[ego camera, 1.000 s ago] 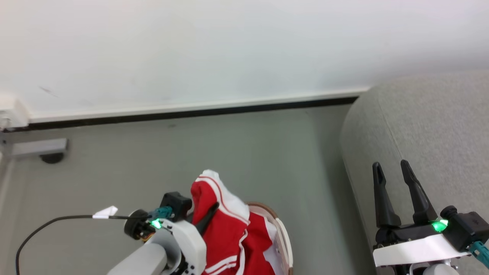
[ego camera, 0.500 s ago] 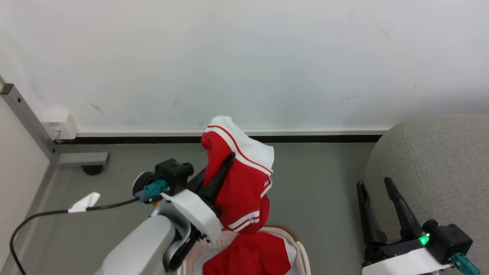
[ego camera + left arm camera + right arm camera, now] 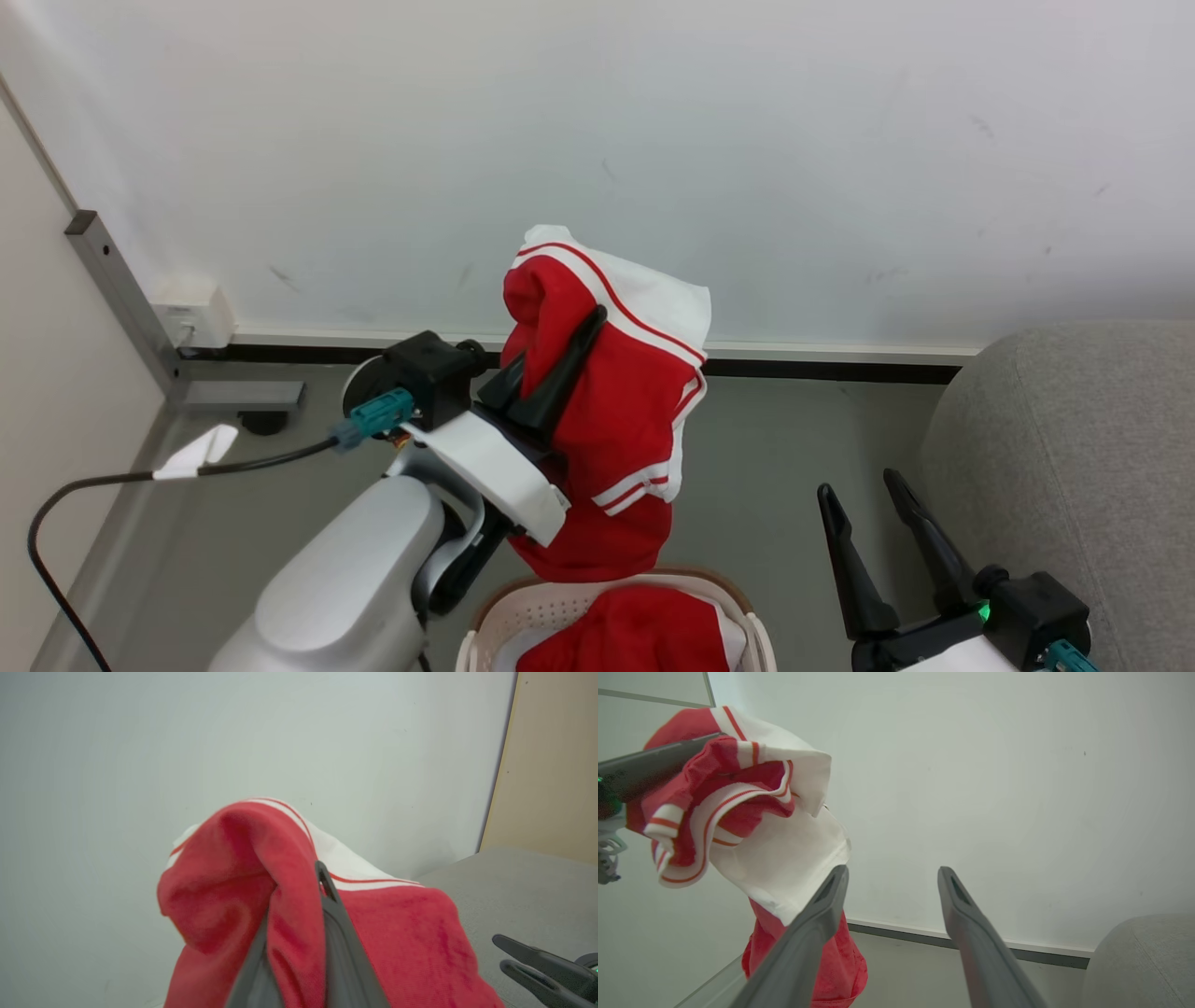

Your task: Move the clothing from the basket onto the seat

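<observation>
My left gripper is shut on a piece of the clothing, a red garment with white panel and stripes. It hangs from the fingers just above the basket, whose cream perforated wall and brown rim show at the bottom edge. More red clothing lies inside the basket. In the left wrist view the cloth drapes over my left gripper. My right gripper stands open and empty beside the grey seat. Its fingers frame the wall, with the hanging garment to their left.
A white wall with a dark baseboard runs close behind. A grey metal post and foot and a wall box stand at the left. A black cable with a white tag trails from my left wrist over the grey floor.
My left gripper has lifted the red garment up out of the basket, and it now hangs free above the rim. The head camera has shifted too. My right gripper stays open.
</observation>
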Controlling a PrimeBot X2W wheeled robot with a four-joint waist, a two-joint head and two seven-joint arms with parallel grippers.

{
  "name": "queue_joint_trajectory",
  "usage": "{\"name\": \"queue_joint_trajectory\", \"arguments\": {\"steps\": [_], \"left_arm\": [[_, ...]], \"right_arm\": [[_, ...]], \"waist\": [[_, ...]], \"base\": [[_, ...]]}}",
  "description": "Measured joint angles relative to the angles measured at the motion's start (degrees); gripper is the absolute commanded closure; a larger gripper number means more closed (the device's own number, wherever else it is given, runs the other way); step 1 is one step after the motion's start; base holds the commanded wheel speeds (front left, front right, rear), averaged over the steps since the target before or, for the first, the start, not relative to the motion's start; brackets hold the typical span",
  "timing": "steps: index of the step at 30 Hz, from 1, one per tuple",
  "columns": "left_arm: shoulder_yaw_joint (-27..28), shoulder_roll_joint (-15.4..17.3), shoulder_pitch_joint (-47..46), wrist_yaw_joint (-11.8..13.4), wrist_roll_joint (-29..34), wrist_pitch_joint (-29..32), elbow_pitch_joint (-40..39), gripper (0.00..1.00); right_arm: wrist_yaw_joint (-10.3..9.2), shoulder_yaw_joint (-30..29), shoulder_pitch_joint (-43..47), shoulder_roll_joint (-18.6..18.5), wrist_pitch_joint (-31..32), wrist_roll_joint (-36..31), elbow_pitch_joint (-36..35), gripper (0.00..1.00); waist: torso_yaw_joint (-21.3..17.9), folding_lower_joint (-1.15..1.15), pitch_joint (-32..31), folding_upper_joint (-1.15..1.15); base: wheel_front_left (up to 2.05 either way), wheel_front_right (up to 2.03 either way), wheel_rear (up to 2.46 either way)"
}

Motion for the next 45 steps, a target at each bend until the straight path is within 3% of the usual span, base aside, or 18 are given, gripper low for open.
{"name": "queue_joint_trajectory", "arguments": {"steps": [12,18,29,45], "left_arm": [[-0.26,0.12,0.59,0.51,-0.73,0.10,-0.80,1.00],[-1.16,-0.62,0.74,0.41,-1.31,0.22,-0.86,1.00],[-3.98,-2.96,0.89,-0.69,-1.79,1.13,-0.87,1.00],[-8.55,-7.38,0.86,-2.40,-3.89,3.74,-3.90,1.00]], "right_arm": [[0.00,4.94,-0.53,-0.01,0.00,-3.07,2.64,0.00],[0.00,10.23,-4.14,0.00,0.00,-9.15,7.06,0.00],[0.00,17.09,-11.42,0.00,0.00,-10.40,15.47,0.00],[0.00,15.91,-16.45,-0.03,0.01,-11.78,26.52,0.00]], "waist": [[0.66,0.00,0.19,0.00],[1.71,0.01,0.30,0.00],[4.58,0.01,0.33,0.00],[11.24,0.01,-0.50,0.00]], "base": [[0.00,0.00,0.00],[0.00,0.00,0.00],[0.00,0.00,0.00],[0.00,0.00,0.00]]}}
